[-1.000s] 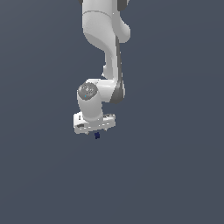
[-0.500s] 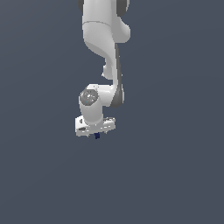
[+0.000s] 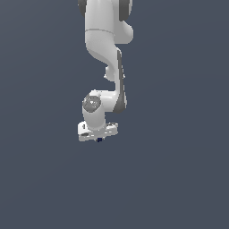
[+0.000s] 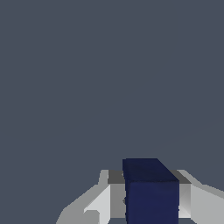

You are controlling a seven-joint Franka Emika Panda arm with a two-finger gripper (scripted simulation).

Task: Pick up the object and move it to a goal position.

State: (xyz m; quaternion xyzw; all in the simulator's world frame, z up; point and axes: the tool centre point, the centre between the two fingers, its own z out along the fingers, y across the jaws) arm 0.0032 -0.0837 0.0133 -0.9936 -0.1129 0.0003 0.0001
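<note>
Between the fingers (image 4: 192,201) of the white gripper (image 3: 99,139) sits the cube (image 4: 151,192), clamped from both sides, still resting on the plain grey surface; no goal marker shows.

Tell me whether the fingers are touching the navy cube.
Touching. In the wrist view the cube sits between the fingers, pale pads flush against both its sides with no gap; the gripper has not lifted it yet.
</note>
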